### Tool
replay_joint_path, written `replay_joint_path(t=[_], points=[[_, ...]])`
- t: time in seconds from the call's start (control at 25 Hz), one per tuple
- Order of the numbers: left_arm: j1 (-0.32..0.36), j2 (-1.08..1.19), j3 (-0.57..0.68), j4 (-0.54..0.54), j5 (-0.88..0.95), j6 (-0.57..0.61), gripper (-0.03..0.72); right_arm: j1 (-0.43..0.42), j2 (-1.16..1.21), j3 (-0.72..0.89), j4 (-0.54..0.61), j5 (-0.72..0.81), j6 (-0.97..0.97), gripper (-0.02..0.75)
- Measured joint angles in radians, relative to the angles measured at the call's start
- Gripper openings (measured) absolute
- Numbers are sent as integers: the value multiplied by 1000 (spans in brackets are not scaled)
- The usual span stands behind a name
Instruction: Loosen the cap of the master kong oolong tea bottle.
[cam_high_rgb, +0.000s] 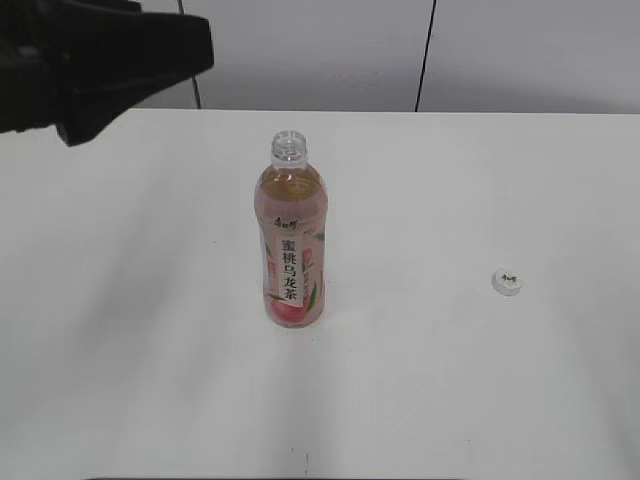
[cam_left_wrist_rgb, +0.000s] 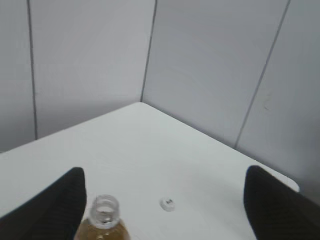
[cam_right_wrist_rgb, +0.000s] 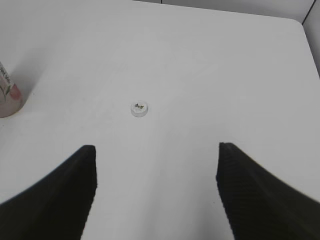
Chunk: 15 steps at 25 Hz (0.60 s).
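Observation:
The master kong oolong tea bottle (cam_high_rgb: 290, 250) stands upright mid-table, with a pink peach label and an open, capless neck. The white cap (cam_high_rgb: 508, 282) lies on the table to the bottle's right, print side up. My left gripper (cam_high_rgb: 120, 60) is raised at the back left, apart from the bottle. In the left wrist view it is open and empty (cam_left_wrist_rgb: 164, 172), with the bottle neck (cam_left_wrist_rgb: 102, 212) by its left finger and the cap (cam_left_wrist_rgb: 168, 203) beyond. My right gripper (cam_right_wrist_rgb: 156, 149) is open and empty above the table, short of the cap (cam_right_wrist_rgb: 139, 108). The bottle's base (cam_right_wrist_rgb: 7, 95) shows at the left edge.
The white table (cam_high_rgb: 120, 300) carries only the bottle and the cap. Grey wall panels (cam_high_rgb: 320, 50) stand behind its far edge. The table's far corner (cam_left_wrist_rgb: 142, 104) shows in the left wrist view.

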Motion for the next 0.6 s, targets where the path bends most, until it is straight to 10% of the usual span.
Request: replay_joint_path(t=[0.6], points=[[-119,-52,59,-651,548,619,583,0,0,0,0,-1,0,565]])
